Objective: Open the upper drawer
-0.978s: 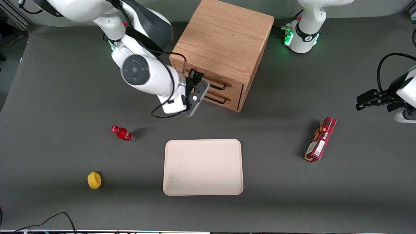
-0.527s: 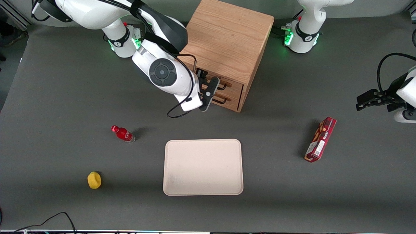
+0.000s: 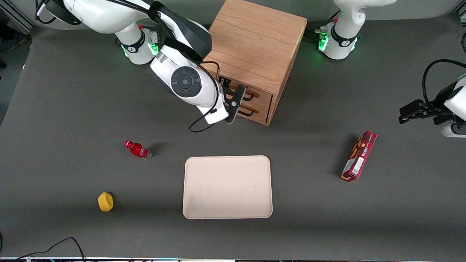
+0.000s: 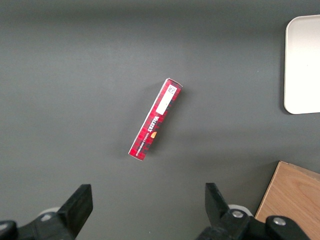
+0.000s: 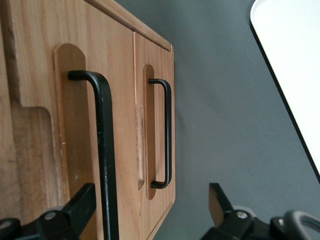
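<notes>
A glossy white Franka arm with rounded housings, a dark grey circular joint cap, black cable loops and a green-lit base ring carries a gripper [image 3: 238, 95] with 2 black fingers [image 5: 80, 210] and silver screws on its dark body.

— What can't you make out at the gripper [image 3: 230, 95]?

— In the front view its body covers much of the upper drawer [image 3: 251, 95] front, so most of the black handle [image 5: 103, 150] is hidden there, and the fingertips can't be seen. In the wrist view that handle runs off the frame edge near one finger [image 5: 80, 207].

— Anything else?

— Writing on the red box [image 4: 155, 119], well apart from the gripper, is too small to read.
</notes>
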`<move>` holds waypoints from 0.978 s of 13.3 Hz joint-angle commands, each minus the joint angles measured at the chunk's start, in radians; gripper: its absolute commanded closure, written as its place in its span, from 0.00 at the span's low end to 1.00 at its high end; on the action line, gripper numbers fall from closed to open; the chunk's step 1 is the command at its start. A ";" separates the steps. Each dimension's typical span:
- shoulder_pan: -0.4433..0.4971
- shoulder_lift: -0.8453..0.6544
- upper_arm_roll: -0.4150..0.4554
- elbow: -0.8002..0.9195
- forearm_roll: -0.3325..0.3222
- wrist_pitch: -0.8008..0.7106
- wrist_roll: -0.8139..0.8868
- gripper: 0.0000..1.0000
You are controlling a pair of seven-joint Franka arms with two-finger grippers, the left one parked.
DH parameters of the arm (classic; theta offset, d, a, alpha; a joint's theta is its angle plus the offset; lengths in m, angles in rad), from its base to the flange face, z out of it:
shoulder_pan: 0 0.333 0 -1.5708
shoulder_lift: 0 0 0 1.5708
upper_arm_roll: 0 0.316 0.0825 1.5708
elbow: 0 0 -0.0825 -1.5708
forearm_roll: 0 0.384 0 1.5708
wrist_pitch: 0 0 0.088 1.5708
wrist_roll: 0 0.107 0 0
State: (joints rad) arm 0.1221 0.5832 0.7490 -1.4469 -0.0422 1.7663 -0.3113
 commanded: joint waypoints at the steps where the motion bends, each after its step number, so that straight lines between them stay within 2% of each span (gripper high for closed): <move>1: 0.008 -0.005 0.004 -0.026 -0.025 0.044 -0.019 0.00; 3: 0.008 0.000 0.003 -0.038 -0.027 0.067 -0.020 0.00; 9: 0.024 0.044 -0.010 -0.038 -0.099 0.140 -0.026 0.00; 13: 0.019 0.050 -0.028 -0.032 -0.100 0.154 -0.089 0.00</move>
State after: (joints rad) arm 0.1399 0.6124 0.7503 -1.4942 -0.0990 1.8868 -0.3461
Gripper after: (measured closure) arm 0.000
